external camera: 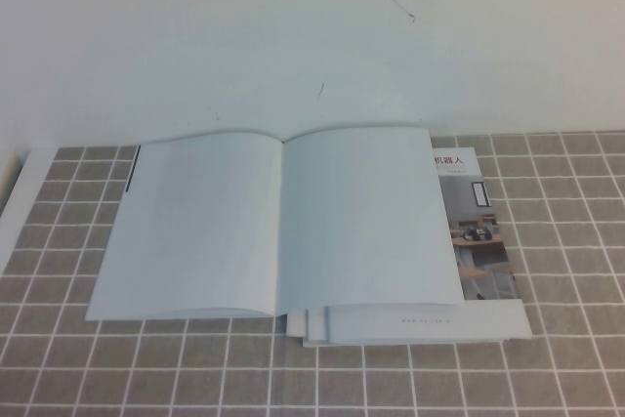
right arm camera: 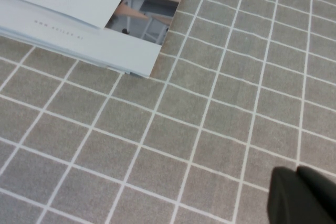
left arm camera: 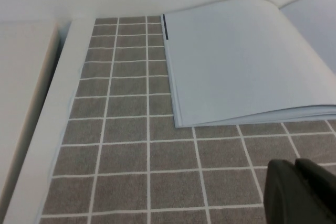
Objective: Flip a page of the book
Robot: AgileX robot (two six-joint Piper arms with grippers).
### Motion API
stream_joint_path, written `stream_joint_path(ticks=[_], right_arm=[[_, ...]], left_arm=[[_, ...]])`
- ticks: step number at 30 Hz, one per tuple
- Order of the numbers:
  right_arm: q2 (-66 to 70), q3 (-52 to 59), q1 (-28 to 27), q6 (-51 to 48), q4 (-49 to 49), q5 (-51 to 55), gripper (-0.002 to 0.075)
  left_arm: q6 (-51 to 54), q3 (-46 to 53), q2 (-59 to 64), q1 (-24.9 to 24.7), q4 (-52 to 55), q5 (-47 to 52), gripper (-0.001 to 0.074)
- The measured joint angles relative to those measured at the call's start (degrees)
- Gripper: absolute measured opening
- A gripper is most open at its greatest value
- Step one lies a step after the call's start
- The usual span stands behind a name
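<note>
- Grey tiled mat (external camera: 547,368) with white grid lines covers the table, and a white ledge (left arm camera: 63,108) borders it on the left side.
- Left gripper (left arm camera: 302,192) shows only in its own wrist view, as a dark shape low over the tiles, near the book's front left corner but apart from it; its claw is closed.
- Lying open and flat in the middle of the mat is the book (external camera: 278,227), both facing sheets plain white, with a thin dark strip at the far left edge.
- On the right of the spine, the page (external camera: 366,222) lies plain face up, bowing slightly near the fold.
- Under the book's right half sits a second booklet (external camera: 479,231), its room photo and heading peeking out past the page's right edge, white sheets jutting at the front.
- Right gripper (right arm camera: 304,198) appears as a dark shape over bare tiles, well apart from the booklet's front corner; its claw is closed too.
</note>
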Motion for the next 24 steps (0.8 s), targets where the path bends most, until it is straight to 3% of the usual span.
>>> stream_joint_path(ticks=[11,17,24], right_arm=[[0.00,0.00,0.00,0.00,0.00,0.00,-0.0001],[0.00,0.00,0.00,0.00,0.00,0.00,-0.0001],[0.00,0.00,0.00,0.00,0.00,0.00,-0.0001]], left_arm=[[-3.37,-0.05,0.00,0.29,2.10,0.22,-0.0004],[-2.97,-0.14,0.00,3.30,2.19,0.35,-0.0004],[-2.84,-0.14,0.00,0.75,2.32,0.35,-0.0004]])
